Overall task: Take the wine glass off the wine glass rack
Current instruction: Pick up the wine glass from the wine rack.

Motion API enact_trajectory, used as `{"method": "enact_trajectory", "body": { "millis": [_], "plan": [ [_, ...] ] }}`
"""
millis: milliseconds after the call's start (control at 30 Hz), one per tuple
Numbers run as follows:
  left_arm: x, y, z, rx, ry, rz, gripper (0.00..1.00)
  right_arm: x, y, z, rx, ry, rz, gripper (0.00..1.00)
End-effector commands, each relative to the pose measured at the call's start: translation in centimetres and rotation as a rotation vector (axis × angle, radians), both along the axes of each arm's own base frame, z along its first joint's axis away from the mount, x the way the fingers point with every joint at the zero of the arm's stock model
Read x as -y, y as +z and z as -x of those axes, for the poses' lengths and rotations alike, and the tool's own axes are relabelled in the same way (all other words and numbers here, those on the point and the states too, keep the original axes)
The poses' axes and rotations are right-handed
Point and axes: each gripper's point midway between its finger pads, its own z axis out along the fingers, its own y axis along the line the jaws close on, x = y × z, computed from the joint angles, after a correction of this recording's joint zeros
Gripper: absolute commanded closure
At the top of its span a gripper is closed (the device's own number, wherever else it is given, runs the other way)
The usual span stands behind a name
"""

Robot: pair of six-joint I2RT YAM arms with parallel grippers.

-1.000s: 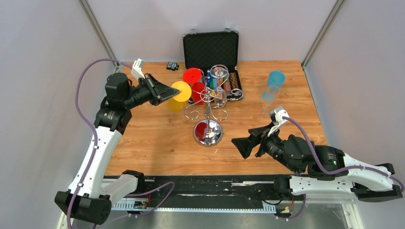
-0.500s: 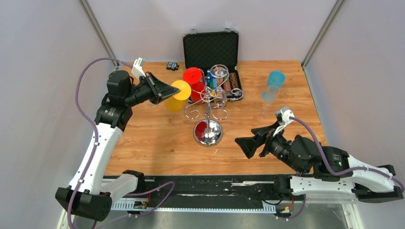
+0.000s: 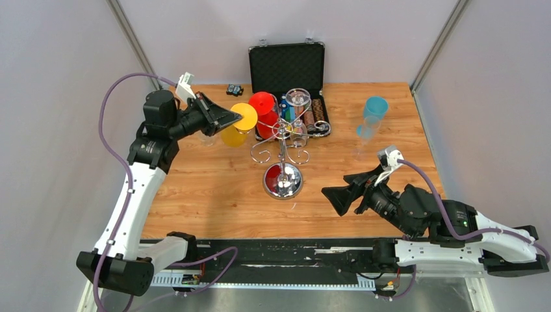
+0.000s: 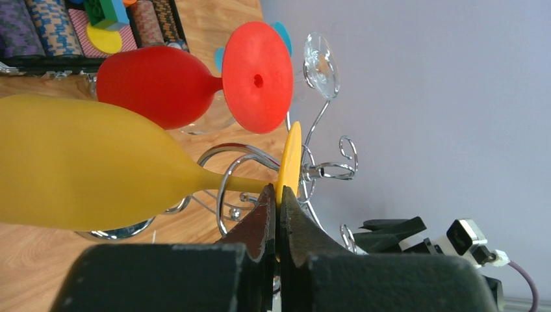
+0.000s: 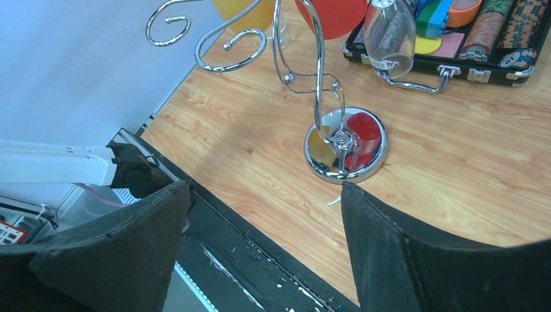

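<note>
Yellow wine glass (image 3: 232,133): it hangs foot up at the left side of the wine glass rack (image 3: 282,140), with its bowl low over the table (image 3: 195,195).
Left gripper (image 4: 276,195): its fingers are pressed together on the rim of the yellow foot and pinch the thin disc from both sides.
Right gripper (image 3: 333,200): it is spread wide and holds nothing. It waits high over the table, near the mirrored base of the rack but apart from it.
Change: compared with one second ago, the left arm has moved a little toward the back of the table. The yellow wine glass has gone with it, so its foot is now farther from the central pole. The rack stands in the same place.
Meaning for the task: the glass seems to be sliding out along its wire arm, so the removal is under way. In the left wrist view a chrome curl crosses the stem, and I cannot tell if the stem is already free of it.
Other glasses: a red glass (image 3: 263,104) and a clear glass (image 3: 298,97) hang on the rack.
Behind: a black case (image 3: 286,65) stands open.
</note>
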Motion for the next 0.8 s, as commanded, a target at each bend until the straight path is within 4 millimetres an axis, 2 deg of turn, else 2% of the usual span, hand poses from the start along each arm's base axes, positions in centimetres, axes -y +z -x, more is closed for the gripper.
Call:
{"method": "enact_trajectory", "body": {
  "millis": [0,200,267,767],
  "plan": [
    [-0.1,2.1,-1.0,0.077,0.003,0.002,1.00,0.4,0.8,-0.3,0.019,-0.019,-0.034,0.15],
    [1.1,2.6,-1.6,0.094,-0.065,0.028,1.00,0.6,0.6,-0.4,0.021,-0.023,-0.034,0.15],
    [1.4,3.0,-1.4,0.108,-0.081,0.019,1.00,0.7,0.6,-0.4,0.021,-0.027,-0.035,0.15],
    [3.3,2.5,0.4,0.108,-0.172,0.001,1.00,0.7,0.6,-0.4,0.017,-0.030,-0.039,0.15]
  ]
}}
